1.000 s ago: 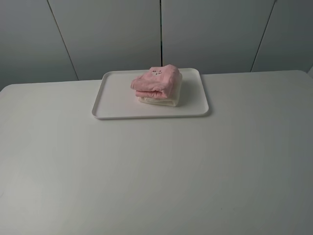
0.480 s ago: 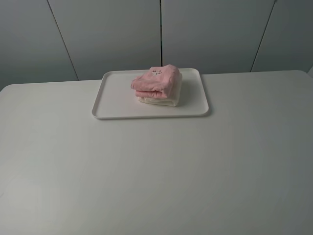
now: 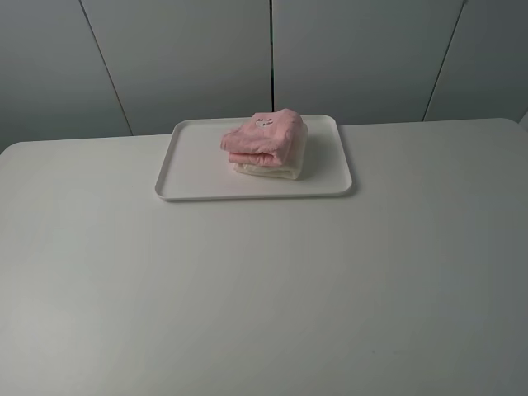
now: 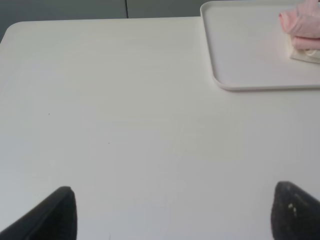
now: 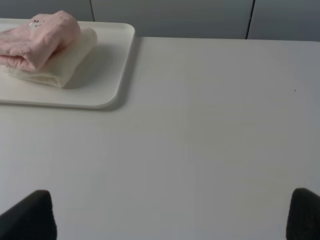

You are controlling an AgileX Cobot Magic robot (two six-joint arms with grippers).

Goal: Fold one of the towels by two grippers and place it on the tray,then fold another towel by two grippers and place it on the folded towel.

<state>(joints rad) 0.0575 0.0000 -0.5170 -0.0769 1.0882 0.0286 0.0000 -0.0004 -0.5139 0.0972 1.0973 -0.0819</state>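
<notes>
The white tray point(image 3: 198, 169) rests at the far middle of the table. On it lies the folded cream towel point(image 3: 272, 169), and the folded pink towel point(image 3: 262, 134) sits on top of that. Both wrist views catch the stack too: pink towel point(image 4: 302, 24) over cream towel point(image 4: 306, 54) on the tray point(image 4: 240, 50), and pink towel point(image 5: 37, 37) over cream towel point(image 5: 65, 62) on the tray point(image 5: 107, 70). My left gripper point(image 4: 172, 212) and right gripper point(image 5: 170, 215) hover over bare table far from the tray. Each is open and holds nothing. Neither arm shows in the high view.
A plain white table point(image 3: 264, 289) fills the scene, with grey wall panels point(image 3: 272, 58) behind its far edge. The table's rounded far-left corner point(image 4: 12, 27) shows in the left wrist view.
</notes>
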